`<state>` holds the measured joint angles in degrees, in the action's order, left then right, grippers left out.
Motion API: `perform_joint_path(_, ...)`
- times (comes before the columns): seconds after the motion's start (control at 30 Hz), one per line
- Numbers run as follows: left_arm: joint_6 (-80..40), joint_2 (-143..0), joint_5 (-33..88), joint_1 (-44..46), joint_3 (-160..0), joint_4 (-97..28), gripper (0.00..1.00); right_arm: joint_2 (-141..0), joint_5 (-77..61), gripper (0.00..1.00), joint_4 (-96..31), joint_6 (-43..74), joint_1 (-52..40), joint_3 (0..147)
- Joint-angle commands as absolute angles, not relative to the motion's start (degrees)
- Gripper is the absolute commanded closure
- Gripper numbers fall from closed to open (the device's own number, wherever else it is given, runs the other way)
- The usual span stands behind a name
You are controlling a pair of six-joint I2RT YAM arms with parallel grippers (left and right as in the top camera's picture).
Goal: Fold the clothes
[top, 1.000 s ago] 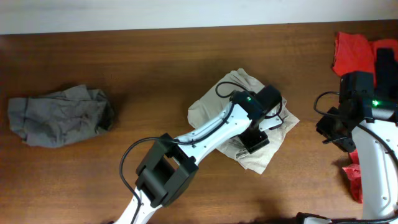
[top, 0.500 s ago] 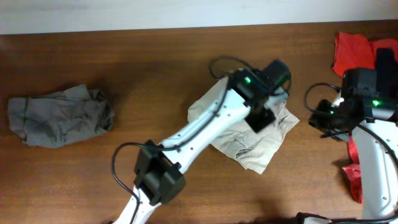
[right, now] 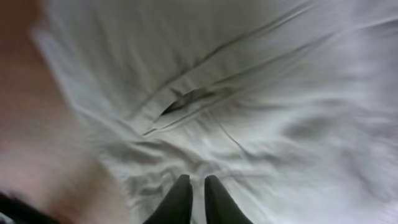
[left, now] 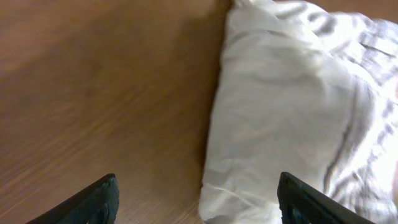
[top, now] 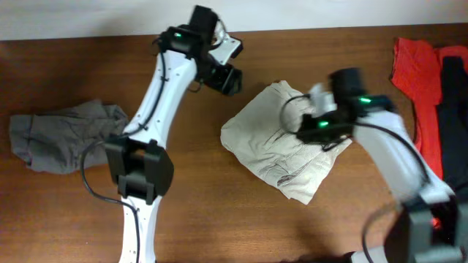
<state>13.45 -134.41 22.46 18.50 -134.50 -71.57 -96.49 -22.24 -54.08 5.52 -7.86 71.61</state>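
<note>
The beige shorts [top: 270,139] lay folded mid-worktop [top: 88,212], a rough diamond with corners near 12, 3, 6 and 9 o'clock. The right gripper [right: 198,182] hung over its middle, jaws nearly together, no cloth visibly pinched. The left gripper [left: 196,186], wide open, stood off at 10 o'clock, so the right arm was nearer.

I can read no word, number or brand anywhere; the dark lines on the beige garment [top: 263,139] at the overhead frame's middle are only creases and folds.
</note>
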Motion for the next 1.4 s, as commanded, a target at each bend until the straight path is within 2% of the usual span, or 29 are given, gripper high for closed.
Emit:
perform_joint_path(0.0,22.9,-137.5,39.5,17.7,-135.2,-72.6,0.20,-104.9,-20.8,0.88,-54.0,1.7,-11.0,71.4)
perform_joint_path(0.13,25.6,-139.1,41.2,17.8,-135.1,-73.8,0.20,-112.4,-17.3,0.94,-55.7,3.1,-11.6,71.4)
perform_joint_path(0.3,29.7,-140.7,41.2,19.5,-135.1,-75.9,0.20,-114.6,-9.5,0.94,-57.9,9.4,-11.6,71.5)
perform_joint_path(0.43,30.7,-142.4,40.6,20.7,-135.1,-75.6,0.20,-110.5,-9.4,0.94,-58.0,9.3,-11.7,71.5)
perform_joint_path(0.63,31.8,-146.3,35.7,23.1,-135.1,-74.8,0.20,-96.9,-9.6,0.93,-58.5,7.4,-11.7,71.5)
perform_joint_path(0.93,31.8,-150.7,42.1,25.8,-135.1,-72.6,0.19,-86.4,-10.0,0.93,-61.2,7.4,-11.7,71.5)
perform_joint_path(1.03,31.8,-151.6,44.5,26.7,-135.1,-72.7,0.30,-86.4,-10.0,0.93,-61.9,7.6,-11.7,71.5)
perform_joint_path(1.07,31.8,-151.9,45.2,27.0,-135.1,-72.8,0.41,-86.4,-10.0,0.94,-62.0,7.6,-11.7,71.5)
perform_joint_path(1.1,31.8,-152.0,45.5,27.3,-135.1,-72.9,0.60,-86.4,-10.0,0.93,-62.1,7.6,-11.7,71.5)
perform_joint_path(1.17,31.8,-152.3,45.7,27.8,-135.0,-73.2,0.91,-86.4,-10.0,0.93,-62.3,7.6,-11.7,71.5)
perform_joint_path(1.2,31.8,-152.3,45.8,27.9,-135.0,-73.5,1.00,-86.4,-10.0,0.93,-62.4,7.6,-11.7,71.5)
perform_joint_path(1.37,31.9,-152.3,55.4,27.4,-135.1,-75.5,1.00,-86.4,-9.8,0.94,-63.2,7.8,-11.7,71.5)
